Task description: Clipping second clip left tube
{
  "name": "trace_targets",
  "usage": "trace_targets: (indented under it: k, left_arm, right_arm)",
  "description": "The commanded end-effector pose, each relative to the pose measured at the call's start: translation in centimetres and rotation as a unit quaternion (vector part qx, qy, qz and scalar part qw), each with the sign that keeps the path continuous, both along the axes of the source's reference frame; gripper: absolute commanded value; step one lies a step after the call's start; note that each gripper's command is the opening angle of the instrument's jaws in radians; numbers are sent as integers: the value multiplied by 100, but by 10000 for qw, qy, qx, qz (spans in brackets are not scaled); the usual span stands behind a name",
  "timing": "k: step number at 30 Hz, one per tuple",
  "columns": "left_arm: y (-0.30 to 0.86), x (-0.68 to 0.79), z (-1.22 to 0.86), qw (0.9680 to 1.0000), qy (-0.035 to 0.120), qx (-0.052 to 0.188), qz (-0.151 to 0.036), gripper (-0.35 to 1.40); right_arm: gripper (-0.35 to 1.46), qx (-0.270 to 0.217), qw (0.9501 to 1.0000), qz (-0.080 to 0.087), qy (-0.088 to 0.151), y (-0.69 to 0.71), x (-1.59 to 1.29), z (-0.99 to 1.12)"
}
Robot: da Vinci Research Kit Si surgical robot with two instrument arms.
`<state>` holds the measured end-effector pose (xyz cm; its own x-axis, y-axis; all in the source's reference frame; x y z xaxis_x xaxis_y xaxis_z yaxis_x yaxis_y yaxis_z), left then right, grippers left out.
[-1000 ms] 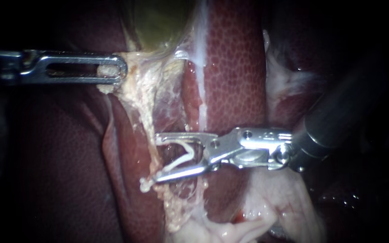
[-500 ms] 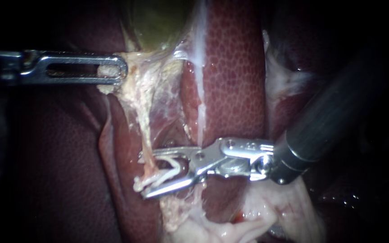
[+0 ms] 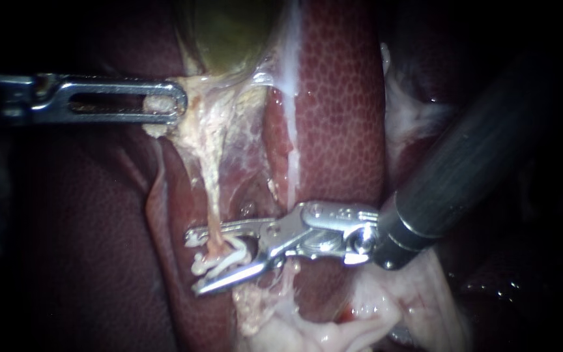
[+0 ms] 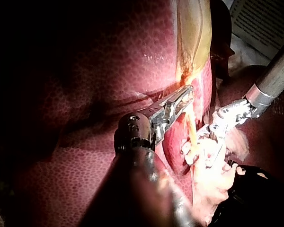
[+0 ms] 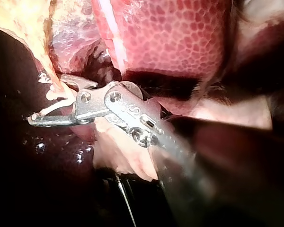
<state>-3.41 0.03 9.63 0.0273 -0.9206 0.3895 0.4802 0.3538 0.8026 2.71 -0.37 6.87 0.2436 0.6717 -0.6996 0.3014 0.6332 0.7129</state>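
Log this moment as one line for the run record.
left instrument: jaws shut on tissue beside gallbladder | right instrument: jaws holding clip astride tube, not squeezed closed

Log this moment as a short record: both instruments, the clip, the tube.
left instrument: jaws shut on tissue just below the gallbladder
right instrument: jaws hold a clip from both sides, not fully closed
tube: runs down from the held tissue into the clip
clip: white, around the tube
liver: behind the tube
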Motion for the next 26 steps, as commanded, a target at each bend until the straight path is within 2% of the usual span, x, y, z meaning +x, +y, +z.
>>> trace_targets:
  k: [1,3,5,7,10,26]
  left_arm:
    - [0,0,0,10000,1,0,1,-35]
    - [0,0,0,10000,1,-1,1,-35]
    - [0,0,0,10000,1,-1,1,-35]
    - [0,0,0,10000,0,-1,2,-35]
    - [0,0,1,10000,1,-1,2,-35]
    - [0,0,1,10000,1,-2,1,-35]
  right_arm:
    - [58,6,10000,13,-13,2,-1,-1]
    - [52,90,10000,2,-35,2,-3,0]
    - [7,466,9987,-197,-50,2,-15,1]
    - [-35,460,9988,-130,-131,4,-21,2]
    - [-35,459,9988,-97,-166,9,-25,4]
    - [-35,482,9986,-105,-172,8,-26,5]
